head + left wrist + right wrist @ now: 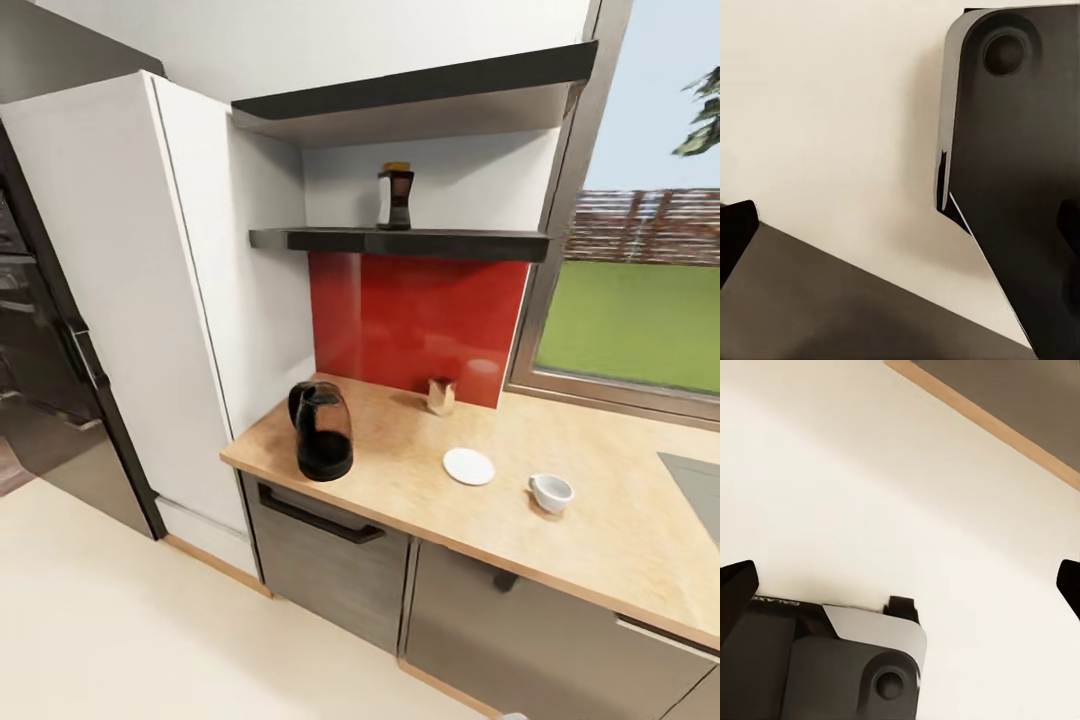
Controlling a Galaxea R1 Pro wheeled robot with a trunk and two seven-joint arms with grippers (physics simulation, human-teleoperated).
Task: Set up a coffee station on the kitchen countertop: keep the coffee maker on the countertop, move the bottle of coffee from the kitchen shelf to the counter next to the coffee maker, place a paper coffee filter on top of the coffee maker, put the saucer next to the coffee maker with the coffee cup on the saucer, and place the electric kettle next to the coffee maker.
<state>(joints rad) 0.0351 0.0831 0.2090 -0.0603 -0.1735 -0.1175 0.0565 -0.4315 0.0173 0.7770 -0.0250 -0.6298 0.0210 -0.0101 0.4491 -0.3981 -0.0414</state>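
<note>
The kitchen countertop [600, 540] runs along the wall in the head view. The electric kettle [322, 431] stands at its left end. To its right lies the saucer [468, 466], bare, and the coffee cup [551, 492] sits on the wood a little further right. A small shiny metal pot, seemingly the coffee maker, stands by the red backsplash. The bottle of coffee [395, 196] is upright on the dark kitchen shelf [400, 241]. The coffee maker is in view. My left gripper [900, 232] and right gripper [900, 585] hang open over the cream floor, holding nothing.
A tall white cabinet [150, 300] stands left of the counter, with a dark oven column [40, 330] beyond it. The grey sink [700, 490] is inset at the far right. A window [640, 300] sits above the counter. Open floor [120, 620] lies before the cabinets.
</note>
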